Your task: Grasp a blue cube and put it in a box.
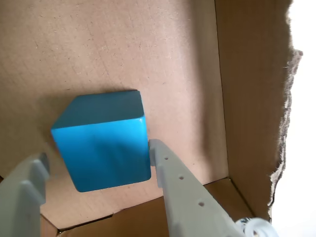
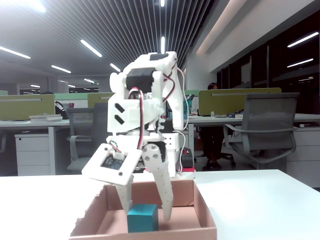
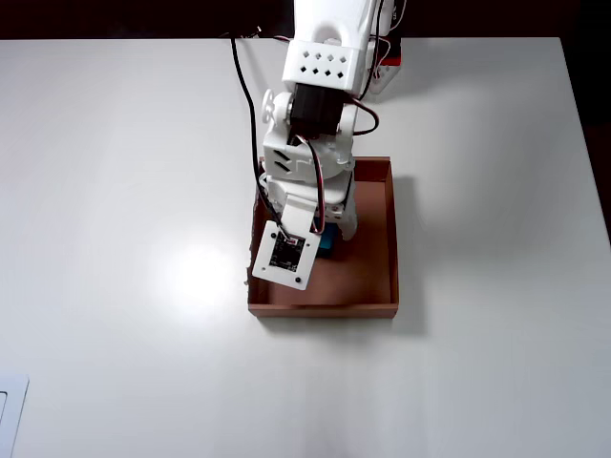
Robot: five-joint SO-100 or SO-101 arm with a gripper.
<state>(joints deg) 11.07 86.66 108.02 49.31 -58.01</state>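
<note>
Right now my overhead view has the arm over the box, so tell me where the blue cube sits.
Observer: In the fixed view the blue cube rests on the floor of the box, not lifted.
Operator: Report the gripper.
Observer: The wrist view shows the gripper open and straddling the cube. The finger on that picture's left stands clear of it; the other is right at its edge.
Operator: Give me the cube's place in the box.
Observer: In the wrist view, bare cardboard lies between the cube and the side wall.
</note>
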